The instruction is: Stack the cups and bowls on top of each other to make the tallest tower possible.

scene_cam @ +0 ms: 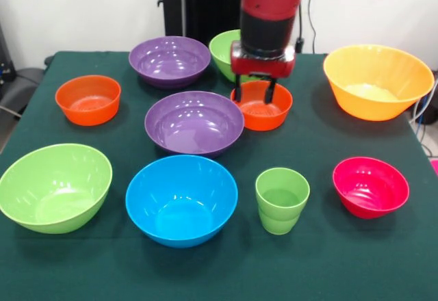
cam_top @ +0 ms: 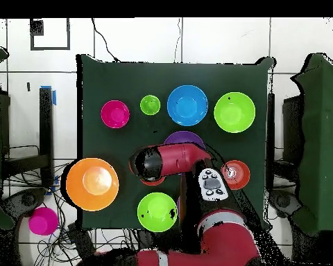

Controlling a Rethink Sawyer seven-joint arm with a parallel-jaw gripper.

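Gripper (scene_cam: pixel 256 90) above small orange bowl (scene_cam: pixel 261 111), upper middle of frame. Fingers open, holding nothing, hanging over bowl, likely ready to grab.

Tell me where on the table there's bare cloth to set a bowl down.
Bare cloth runs along the near edge, in front of the blue bowl, the cup and the pink-red bowl. Another patch lies between the cup and the large orange bowl. It is crowded around the gripper, over a small orange-red bowl.
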